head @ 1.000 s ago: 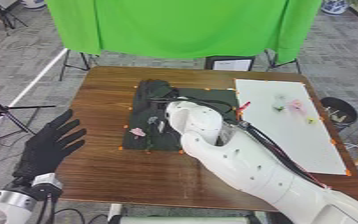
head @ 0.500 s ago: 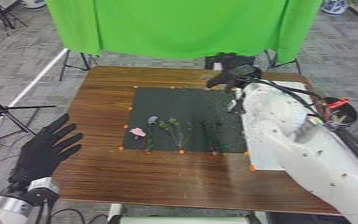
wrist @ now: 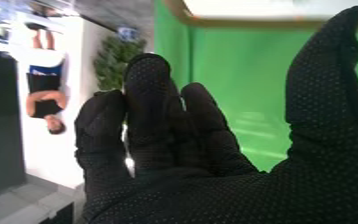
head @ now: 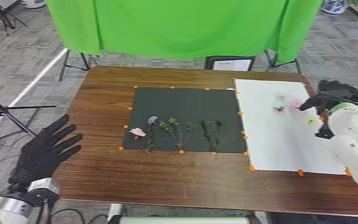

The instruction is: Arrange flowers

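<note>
The left hand (head: pixel 44 150) is held over the table's left edge, fingers straight. At the right edge of the white sheet (head: pixel 282 145) is the right hand (head: pixel 337 95); in the right wrist view this hand (wrist: pixel 184 135) has relaxed fingers with the thumb apart and nothing between them. On the dark sheet (head: pixel 189 105) lie a pink flower (head: pixel 138 132), a bluish flower (head: pixel 152 120), green stems (head: pixel 173 131) and darker stems (head: pixel 212 135). On the white sheet are a pale flower with green (head: pixel 279 105), a pink flower (head: pixel 296 103) and a yellow one (head: pixel 311 120).
Orange markers line both sheets on the brown table (head: pixel 95 110). A green cloth (head: pixel 189 30) hangs behind the table, with a framed paper (head: pixel 230 65) at the far edge. A black tripod (head: pixel 7 112) stands on the left.
From over the dark sheet, the right hand has moved across the white sheet to its right edge, uncovering the stems and flowers. The left hand has barely moved.
</note>
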